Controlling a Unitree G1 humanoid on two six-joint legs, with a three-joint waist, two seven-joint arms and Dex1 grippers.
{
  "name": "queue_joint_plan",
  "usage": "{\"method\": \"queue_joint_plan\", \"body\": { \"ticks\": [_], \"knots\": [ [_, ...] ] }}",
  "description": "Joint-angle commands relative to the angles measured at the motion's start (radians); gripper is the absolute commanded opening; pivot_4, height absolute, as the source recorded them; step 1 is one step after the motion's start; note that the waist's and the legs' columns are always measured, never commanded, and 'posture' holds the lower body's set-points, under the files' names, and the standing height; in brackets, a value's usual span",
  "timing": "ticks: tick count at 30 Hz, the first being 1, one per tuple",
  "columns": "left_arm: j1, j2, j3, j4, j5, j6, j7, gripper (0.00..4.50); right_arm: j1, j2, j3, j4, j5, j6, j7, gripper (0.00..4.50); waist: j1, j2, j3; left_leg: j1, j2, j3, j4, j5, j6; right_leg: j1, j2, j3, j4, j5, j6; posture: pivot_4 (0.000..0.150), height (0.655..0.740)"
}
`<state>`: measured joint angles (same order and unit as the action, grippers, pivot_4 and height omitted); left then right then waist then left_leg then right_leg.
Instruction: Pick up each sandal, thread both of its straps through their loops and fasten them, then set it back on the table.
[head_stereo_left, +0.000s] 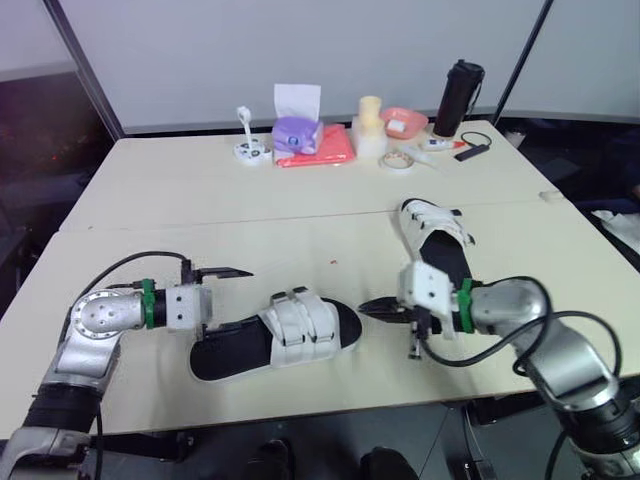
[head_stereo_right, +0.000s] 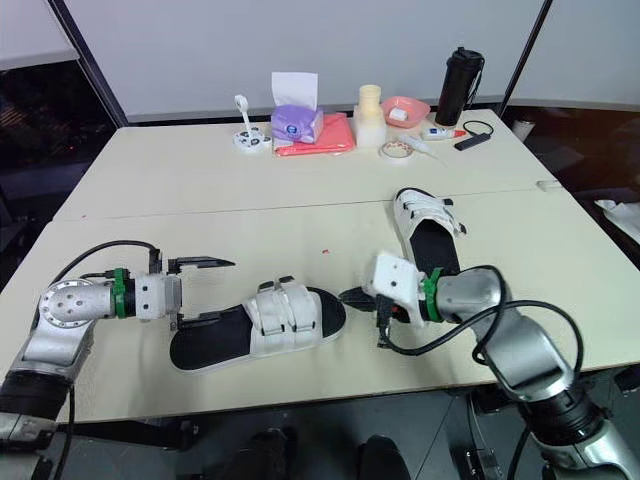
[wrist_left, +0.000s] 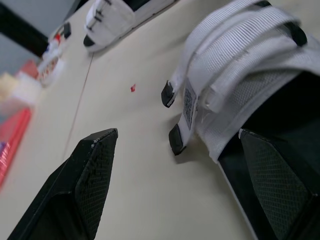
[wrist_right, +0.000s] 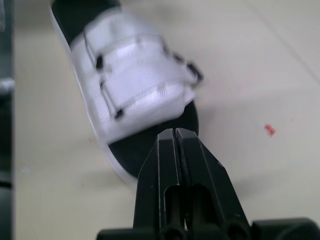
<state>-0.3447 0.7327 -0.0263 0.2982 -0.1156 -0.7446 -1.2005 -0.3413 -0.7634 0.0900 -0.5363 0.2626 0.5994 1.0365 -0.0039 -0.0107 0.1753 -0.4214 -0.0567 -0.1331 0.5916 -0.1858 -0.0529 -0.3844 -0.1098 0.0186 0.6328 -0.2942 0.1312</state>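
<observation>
While bare surface (head_stereo_left: 250, 215) is stretching behind it, the near sandal (head_stereo_left: 275, 335) is lying close to the front edge, the left end effector (head_stereo_left: 236, 298) sitting spread at its heel, the right end effector (head_stereo_left: 372, 307) sitting pressed together just off its toe.

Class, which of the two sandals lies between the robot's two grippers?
The near sandal, lying crosswise: left gripper at its heel, right gripper at its toe. The other sandal lies farther back, beyond the right gripper.
</observation>
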Motion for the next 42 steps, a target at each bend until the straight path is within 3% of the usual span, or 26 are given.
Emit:
{"method": "queue_joint_plan", "body": {
  "ticks": [1,12,26,29,35,37,42],
  "knots": [
    [-0.037,-0.003,-0.032,0.092,0.049,-0.206,0.025,4.04,0.013,-0.035,-0.076,-0.059,0.076,0.048,-0.001,0.0,-0.004,0.0,0.0,-0.003,0.0,0.0,0.001,0.0,0.0,-0.003,0.0,0.0,0.001,0.0,0.0,0.15,0.74],
    [-0.148,-0.085,-0.125,0.295,0.228,-0.492,0.227,4.04,0.047,-0.088,-0.094,-0.08,0.101,0.054,-0.048,0.0,-0.007,0.0,0.0,-0.004,-0.003,0.003,0.005,0.0,0.0,-0.005,0.001,-0.001,0.007,0.001,0.002,0.15,0.74],
    [-0.248,-0.203,-0.182,0.405,0.52,-0.581,0.561,4.04,0.049,-0.101,-0.07,-0.092,0.106,0.05,-0.071,0.0,-0.007,-0.001,0.0,-0.004,-0.005,0.003,0.008,0.001,0.001,-0.005,0.001,-0.001,0.015,0.001,0.003,0.15,0.74],
    [-0.258,-0.203,-0.198,0.419,0.558,-0.595,0.621,3.19,0.053,-0.103,-0.069,-0.095,0.106,0.05,-0.075,0.0,-0.007,-0.001,0.0,-0.004,-0.005,0.003,0.009,0.001,0.001,-0.005,0.001,-0.001,0.015,0.001,0.003,0.15,0.74],
    [-0.271,-0.212,-0.224,0.415,0.643,-0.613,0.726,0.35,0.064,-0.107,-0.064,-0.087,0.095,0.037,-0.078,0.0,-0.003,0.001,-0.001,-0.003,-0.005,0.002,0.01,0.001,0.001,-0.004,0.001,-0.001,0.015,0.001,0.003,0.15,0.74],
    [-0.276,-0.21,-0.221,0.416,0.666,-0.601,0.755,0.08,0.062,-0.107,-0.059,-0.08,0.092,0.032,-0.079,0.0,-0.003,0.002,-0.002,-0.003,-0.005,0.002,0.01,0.001,0.001,-0.003,0.001,-0.001,0.015,0.001,0.004,0.15,0.74],
    [-0.285,-0.205,-0.2,0.433,0.623,-0.454,0.781,0.07,0.058,-0.104,-0.049,-0.071,0.085,0.022,-0.084,0.0,-0.002,0.002,-0.002,-0.003,-0.005,0.002,0.012,0.001,0.001,-0.003,0.001,-0.001,0.017,0.001,0.004,0.15,0.74]
  ]
}}
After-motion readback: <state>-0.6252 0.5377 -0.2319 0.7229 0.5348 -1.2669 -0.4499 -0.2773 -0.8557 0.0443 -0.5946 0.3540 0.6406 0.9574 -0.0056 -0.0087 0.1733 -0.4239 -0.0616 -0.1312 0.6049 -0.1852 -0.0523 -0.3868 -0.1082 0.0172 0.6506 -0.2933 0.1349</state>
